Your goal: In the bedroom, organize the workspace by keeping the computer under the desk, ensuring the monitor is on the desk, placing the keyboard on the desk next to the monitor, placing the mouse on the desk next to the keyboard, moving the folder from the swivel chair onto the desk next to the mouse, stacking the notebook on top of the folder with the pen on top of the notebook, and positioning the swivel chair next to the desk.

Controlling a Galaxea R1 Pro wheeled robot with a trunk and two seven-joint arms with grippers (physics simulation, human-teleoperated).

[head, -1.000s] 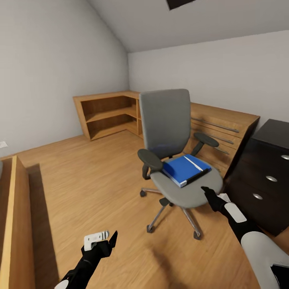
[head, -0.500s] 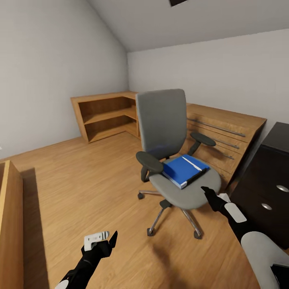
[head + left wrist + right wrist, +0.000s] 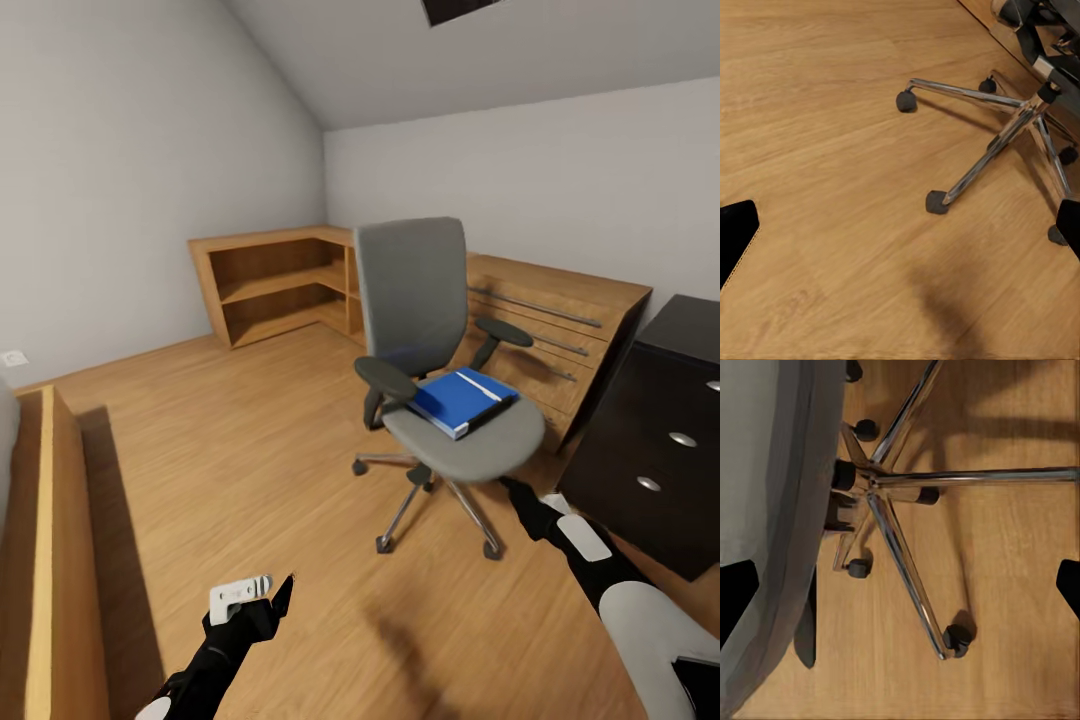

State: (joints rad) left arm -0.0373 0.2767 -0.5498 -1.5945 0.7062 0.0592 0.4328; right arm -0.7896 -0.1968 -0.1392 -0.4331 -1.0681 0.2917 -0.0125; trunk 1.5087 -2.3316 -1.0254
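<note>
The grey swivel chair (image 3: 412,290) stands mid-room on its chrome five-star base (image 3: 430,495). A bright blue folder (image 3: 460,400) lies flat on the seat, with a thin white strip along its top. My right gripper (image 3: 512,490) is open, just below and in front of the seat's front edge. Its wrist view looks down past the seat (image 3: 765,510) onto the base (image 3: 881,484), with the right gripper (image 3: 900,585) empty. My left gripper (image 3: 275,586) hangs open low over the floor, left of the chair. The left gripper (image 3: 900,232) faces the base (image 3: 1020,127).
A black drawer unit (image 3: 660,440) stands at the right, close beside the chair. A light wooden dresser (image 3: 560,320) and open corner shelves (image 3: 280,285) line the back wall. A wooden bed frame (image 3: 50,560) runs along the left. Open plank floor (image 3: 230,440) lies between.
The whole view has shifted with the camera. The chair now sits slightly farther from me, so the right gripper's tip is below the seat edge rather than over it. Both arms hold their pose.
</note>
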